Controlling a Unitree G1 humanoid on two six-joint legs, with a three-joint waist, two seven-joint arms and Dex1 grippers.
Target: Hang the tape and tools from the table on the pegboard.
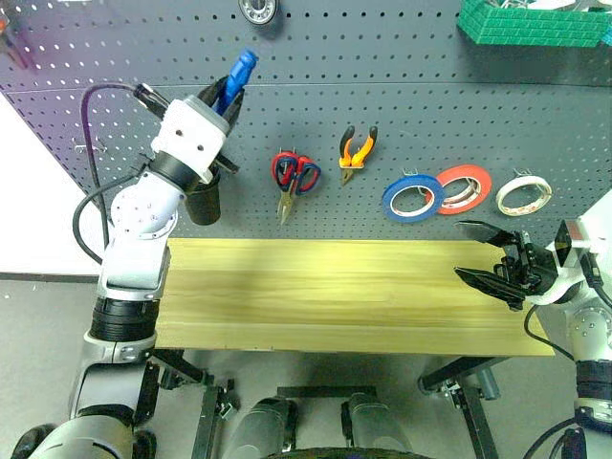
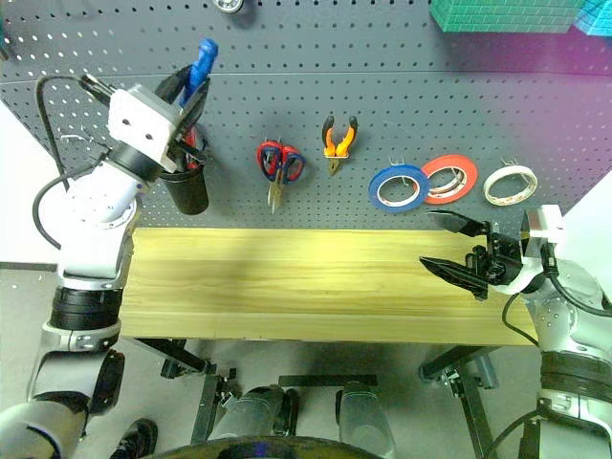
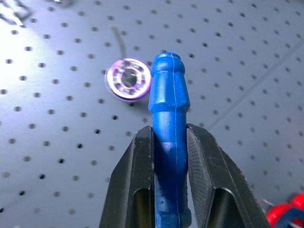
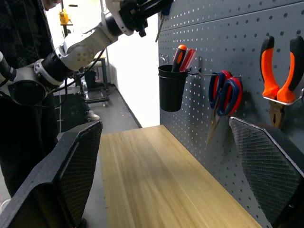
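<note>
Above the black cup (image 1: 202, 199) on the pegboard (image 1: 402, 105): left claw (image 1: 226, 96) clamped on blue-handled screwdriver (image 1: 238, 75), to lower tip-first, slowly; right claw (image 1: 490, 254) wide, empty.

The left pincer (image 3: 170, 156) is covering the lower part of the blue-handled screwdriver (image 3: 168, 107), its shaft and tip staying hidden in the left wrist view. The black cup (image 1: 202, 199) is sitting half behind the left arm, hiding most of what stands in it. The green bin (image 1: 531, 24) is being cut off by the upper picture edge, contents unreadable. A round metal bearing (image 1: 258, 9) is also getting clipped there. The tabletop (image 1: 335, 296) back right corner is slipping under the right pincer (image 1: 490, 256). The hooks carrying the blue tape (image 1: 412, 198) are showing above the roll.
</note>
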